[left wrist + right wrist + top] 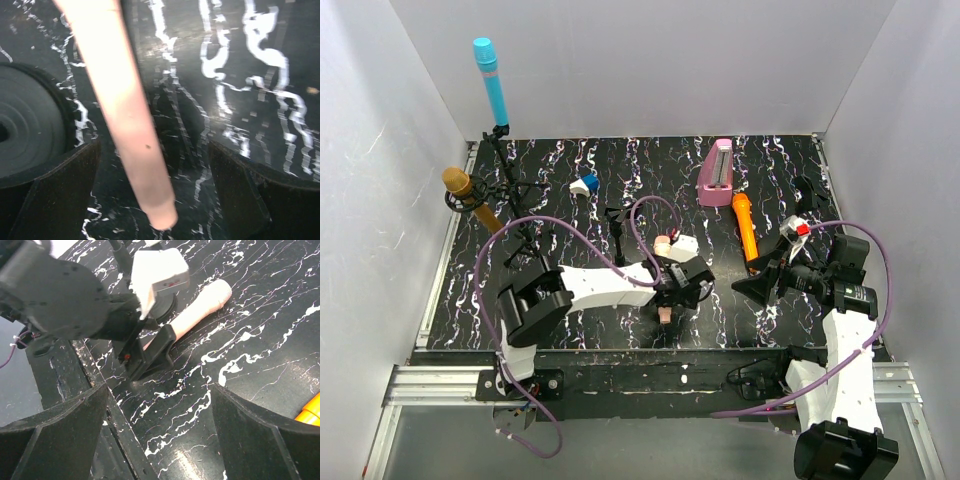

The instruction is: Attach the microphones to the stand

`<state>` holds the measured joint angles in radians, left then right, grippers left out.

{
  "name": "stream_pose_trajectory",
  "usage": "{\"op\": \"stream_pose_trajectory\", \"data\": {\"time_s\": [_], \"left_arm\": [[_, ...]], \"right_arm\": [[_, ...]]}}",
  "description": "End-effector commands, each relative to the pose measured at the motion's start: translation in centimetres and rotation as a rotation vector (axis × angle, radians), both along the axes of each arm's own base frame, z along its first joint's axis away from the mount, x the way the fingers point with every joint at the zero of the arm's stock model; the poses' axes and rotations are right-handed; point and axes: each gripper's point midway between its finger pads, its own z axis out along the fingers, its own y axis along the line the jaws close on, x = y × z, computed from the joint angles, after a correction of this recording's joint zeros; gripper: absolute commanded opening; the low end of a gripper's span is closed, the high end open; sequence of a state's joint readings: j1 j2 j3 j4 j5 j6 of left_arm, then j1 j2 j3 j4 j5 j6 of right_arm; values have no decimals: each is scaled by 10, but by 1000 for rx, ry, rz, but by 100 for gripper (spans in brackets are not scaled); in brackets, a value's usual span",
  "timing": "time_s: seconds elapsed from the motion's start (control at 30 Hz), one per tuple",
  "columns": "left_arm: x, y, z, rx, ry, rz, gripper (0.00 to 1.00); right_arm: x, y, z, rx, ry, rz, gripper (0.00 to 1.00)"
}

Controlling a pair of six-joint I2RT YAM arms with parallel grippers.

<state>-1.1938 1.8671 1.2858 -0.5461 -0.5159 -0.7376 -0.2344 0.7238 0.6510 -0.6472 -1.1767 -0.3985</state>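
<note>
Top view: left pincer (675, 293), jaws apart, straddles the pale pink-cream microphone (665, 243) lying flat on the black, white-veined counter (650, 170); right pincer (752, 285) stands apart, empty.
Left wrist view: the smooth cylindrical handle (125, 115) lies between the fingers (55, 195), clear of both.
Right wrist view: its rounded head (215, 295) is finely textured.

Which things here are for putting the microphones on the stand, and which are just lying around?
For the job: blue microphone, gold microphone, pink-cream microphone, orange microphone, black stand.

Just lying about: mauve block, small blue-and-white piece.
</note>
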Motion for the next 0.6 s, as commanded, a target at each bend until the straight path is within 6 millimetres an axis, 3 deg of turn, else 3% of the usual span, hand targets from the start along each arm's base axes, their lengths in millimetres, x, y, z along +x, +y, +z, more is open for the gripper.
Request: {"op": "stream_pose_trajectory", "data": {"time_s": [0.0, 0.2, 0.3, 0.4, 0.57], "left_arm": [[15, 13, 1, 29, -2, 82, 87], [16, 21, -27, 69, 62, 109, 74], [14, 21, -37, 79, 92, 107, 52], [15, 17, -37, 72, 100, 94, 38], [20, -1, -14, -1, 79, 39, 1]], "right_arm": [[3, -1, 3, -5, -30, -3, 90], [4, -1, 3, 1, -24, 0, 90], [4, -1, 3, 1, -22, 0, 90], [4, -1, 3, 2, -21, -2, 90], [3, -1, 3, 0, -25, 1, 90]]}}
